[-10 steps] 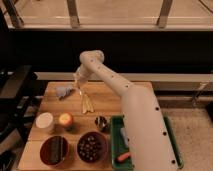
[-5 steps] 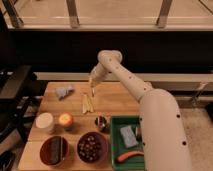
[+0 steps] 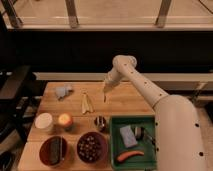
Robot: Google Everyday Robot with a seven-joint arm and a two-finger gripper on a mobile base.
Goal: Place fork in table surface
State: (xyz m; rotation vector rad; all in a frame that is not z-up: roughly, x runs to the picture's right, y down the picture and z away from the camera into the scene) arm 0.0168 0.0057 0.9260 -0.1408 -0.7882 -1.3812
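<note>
My gripper (image 3: 106, 90) hangs at the end of the white arm over the back middle of the light-brown wooden table surface (image 3: 125, 102), just right of the pale sticks (image 3: 86, 103). It is shut on a slim short utensil, the fork (image 3: 104, 98). The fork points down from the fingertips, and its lower end is close to the tabletop or touching it; I cannot tell which.
A blue-grey cloth (image 3: 63, 91) lies at the back left. A white cup (image 3: 43, 121), an apple (image 3: 65, 120) and a metal cup (image 3: 100, 122) stand mid-table, with two dark bowls (image 3: 53, 150) (image 3: 91, 146) in front. The green tray (image 3: 114, 142) holds a sponge, a carrot and a black-handled utensil.
The gripper has swung right, from over the cloth and sticks to just right of the sticks, and now sits lower over the table.
</note>
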